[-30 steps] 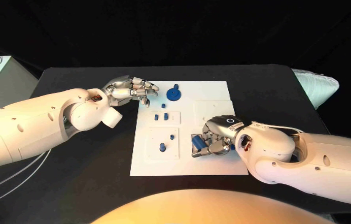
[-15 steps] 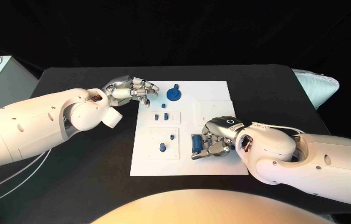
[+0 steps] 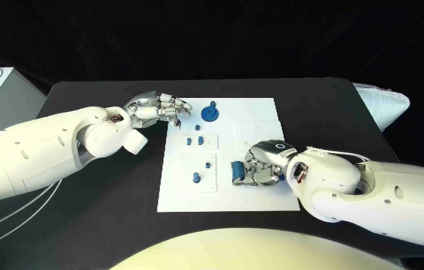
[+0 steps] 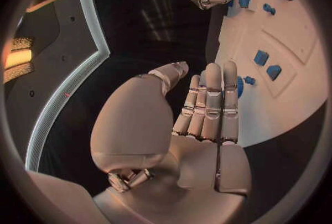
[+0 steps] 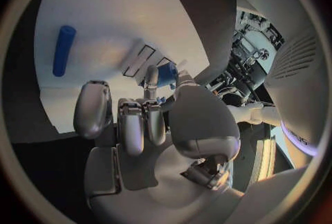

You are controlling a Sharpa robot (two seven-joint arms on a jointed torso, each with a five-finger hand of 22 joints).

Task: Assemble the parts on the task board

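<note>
Blue cylinder (image 3: 238, 171): held in the fingers of the right hand (image 3: 261, 166), over the task board (image 3: 265, 114) near its 5 o'clock corner.
Right hand: fingers curled around the cylinder.
Left hand (image 3: 159, 109): holds nothing, fingers loosely bent, at the board's 10 o'clock edge.
Blue round part (image 3: 209, 112): on the board at 12 o'clock, just beside the left hand.
Small blue pegs (image 3: 195, 140): on the board's left half.

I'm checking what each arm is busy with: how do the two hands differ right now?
The right hand sits over the task board, its fingers closed on a blue cylindrical part; the left hand hovers at the board's far left corner, fingers curled, holding nothing. Both are silver.
</note>
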